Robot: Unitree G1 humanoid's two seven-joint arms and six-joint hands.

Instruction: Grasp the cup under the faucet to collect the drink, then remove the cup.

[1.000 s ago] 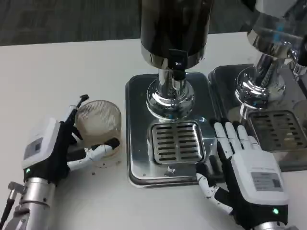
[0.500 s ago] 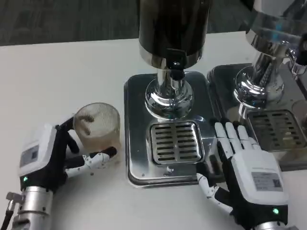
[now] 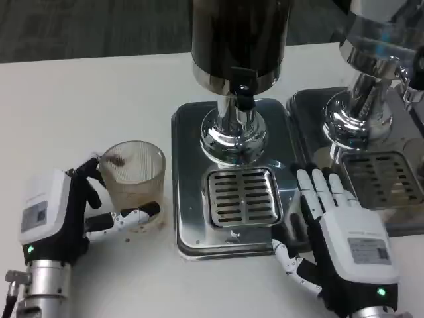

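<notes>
The cup (image 3: 135,177) is see-through and a bit brown. The surface (image 3: 79,99) is white, and the tray (image 3: 192,218) is shiny silver (its grate (image 3: 244,197) has dark stripes). Each robot hand (image 3: 63,215) is white and black.

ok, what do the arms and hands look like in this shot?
Both forearms are silver cylinders. The left hand and right hand have white backs carrying grey label stickers, fingers in black and white, and a small green light near each wrist. A thin dark cable runs beside the left forearm.
</notes>
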